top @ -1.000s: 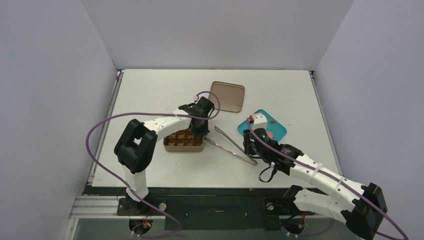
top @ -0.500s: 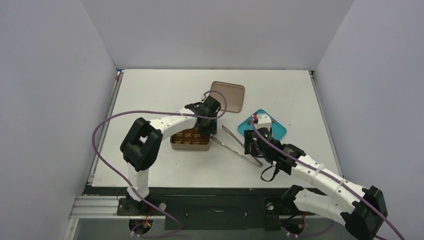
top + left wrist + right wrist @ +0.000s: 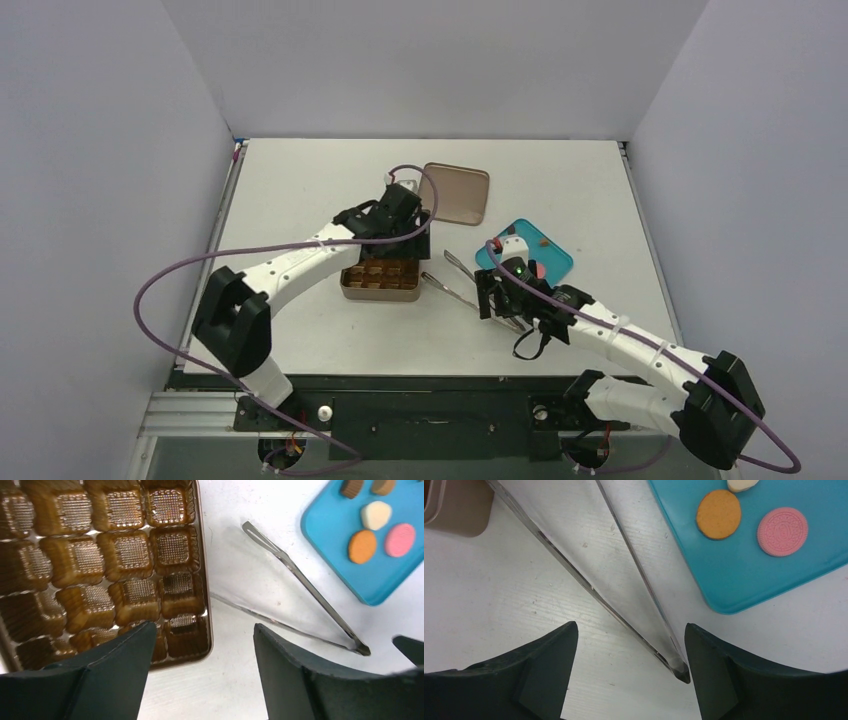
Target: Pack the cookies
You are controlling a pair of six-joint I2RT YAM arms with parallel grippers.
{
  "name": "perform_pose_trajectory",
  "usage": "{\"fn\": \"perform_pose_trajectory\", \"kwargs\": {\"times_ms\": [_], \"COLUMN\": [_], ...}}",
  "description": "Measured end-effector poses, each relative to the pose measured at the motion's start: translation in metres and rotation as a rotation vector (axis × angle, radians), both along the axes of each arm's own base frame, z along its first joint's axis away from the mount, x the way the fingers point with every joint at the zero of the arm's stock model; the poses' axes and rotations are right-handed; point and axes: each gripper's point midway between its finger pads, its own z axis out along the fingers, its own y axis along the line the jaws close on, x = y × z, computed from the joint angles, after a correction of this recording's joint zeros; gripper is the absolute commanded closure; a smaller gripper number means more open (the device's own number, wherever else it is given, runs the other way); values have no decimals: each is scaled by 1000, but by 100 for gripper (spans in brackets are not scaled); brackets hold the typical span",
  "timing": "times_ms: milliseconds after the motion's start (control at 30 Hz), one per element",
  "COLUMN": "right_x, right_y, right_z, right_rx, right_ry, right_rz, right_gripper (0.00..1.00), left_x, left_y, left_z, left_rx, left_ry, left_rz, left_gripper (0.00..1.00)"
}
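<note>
Where the table (image 3: 300, 180) is seen from above, the cookies (image 3: 538, 270) are tiny specks on a square teal plate (image 3: 555, 255) with rounded corners, at 3 o'clock from a brown tin (image 3: 382, 280). A flat brown lid (image 3: 455, 193) lies at 1 o'clock from that tin. Thin shiny metal tongs (image 3: 470, 290) lie on the table between tin and plate, arms spread in a narrow V.

Only the wrist views give detail. From the left wrist, the tin holds a glossy brown tray of square ribbed cups. Beside it are an orange round (image 3: 362, 546), a pink round (image 3: 400, 539), a cream piece (image 3: 376, 515) and two brown bits at the plate's upper edge. The left pincer (image 3: 200, 645) hangs over the tin's corner, jaws spread wide, gripping nothing.

From the right wrist, the pink cookie shows an embossed pattern and the orange one a plain matte face. The right pincer (image 3: 629, 630) hangs over the tongs' joined end, jaws wide apart, empty.
</note>
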Motion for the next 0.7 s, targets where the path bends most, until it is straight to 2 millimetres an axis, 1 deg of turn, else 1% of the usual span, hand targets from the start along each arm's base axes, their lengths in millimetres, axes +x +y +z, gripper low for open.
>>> {"fn": "perform_pose_trajectory", "kwargs": {"times_ms": [67, 167, 267, 333, 400, 433, 500, 600, 700], "right_x": [-2, -1, 0, 0, 0, 1, 4, 9, 9], "right_y": [0, 4, 8, 8, 8, 8, 9, 12, 14], "right_z": [-4, -9, -20, -28, -33, -34, -33, -33, -38], "right_rx": [-4, -5, -19, -37, -44, -42, -35, -23, -30], "right_ry": [10, 20, 47, 71, 86, 87, 80, 69, 79], "right_rz": [12, 26, 39, 42, 46, 46, 48, 52, 64], "right_gripper": [22, 20, 15, 14, 13, 13, 13, 13, 13], "left_x": [-6, -14, -23, -30, -37, -40, -46, -54, -58], "left_y": [6, 16, 27, 35, 41, 45, 52, 60, 68], "left_z": [15, 34, 50, 62, 73, 78, 87, 97, 108], "left_rx": [-17, -34, -48, -59, -72, -79, -88, -94, -96], "left_ry": [-32, -78, -121, -153, -188, -204, -236, -275, -314], "left_rz": [-4, -12, -20, -31, -43, -47, -58, -70, -77], "left_gripper": [22, 17, 12, 7, 1, 2, 3, 3, 3]}}
